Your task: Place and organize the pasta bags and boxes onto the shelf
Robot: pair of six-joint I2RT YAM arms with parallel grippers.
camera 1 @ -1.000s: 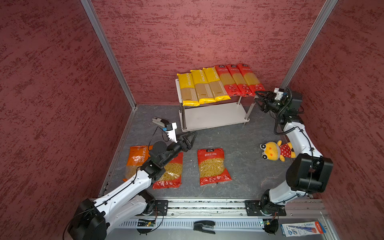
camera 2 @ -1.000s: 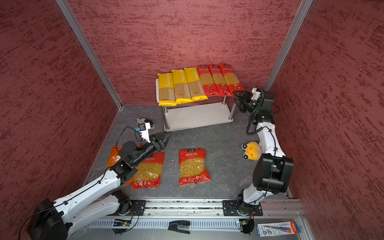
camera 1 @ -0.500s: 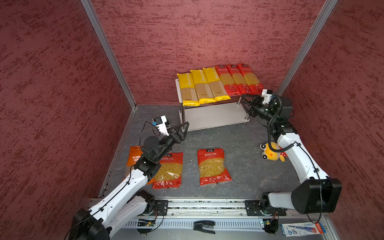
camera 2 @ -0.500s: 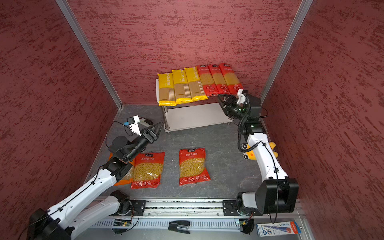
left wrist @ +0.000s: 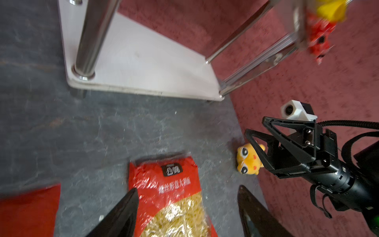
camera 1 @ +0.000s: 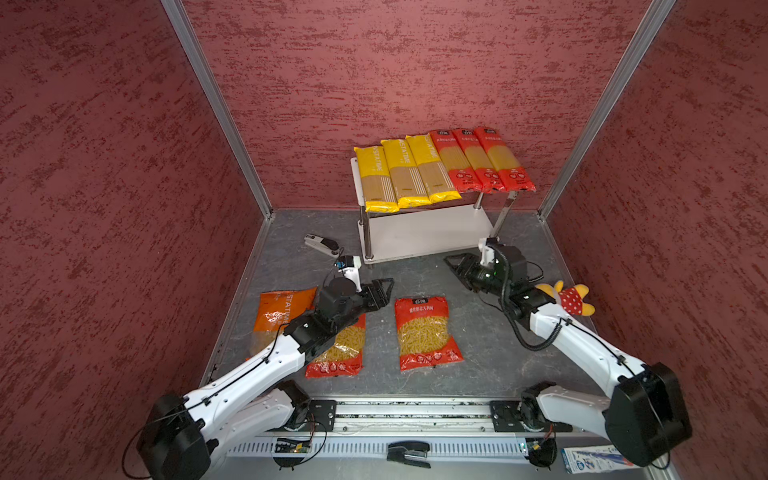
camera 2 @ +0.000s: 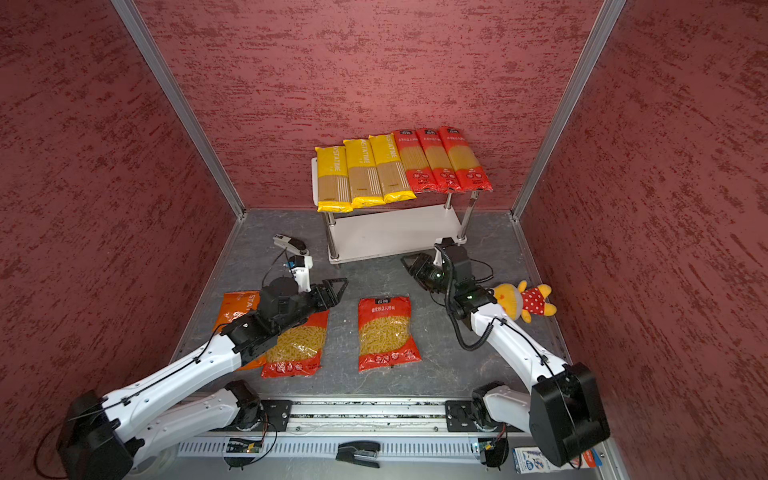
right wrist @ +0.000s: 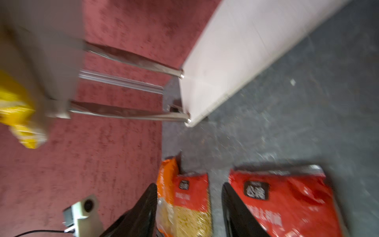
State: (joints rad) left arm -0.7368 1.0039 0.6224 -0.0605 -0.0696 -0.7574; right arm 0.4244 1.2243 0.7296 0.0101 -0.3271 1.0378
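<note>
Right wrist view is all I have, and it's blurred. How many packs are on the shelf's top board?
Observer: Six: three long yellow plastic spaghetti packs and three long red plastic spaghetti packs, side by side on the small white two-tier shelf.
Operator: Left gripper?
Observer: The left gripper is open and empty, aimed at the middle wide red short-pasta bag.
Operator: Anything behind my arm?
Observer: A yellow plush toy in a red dotted dress lies on the floor beside the right forearm.
</note>
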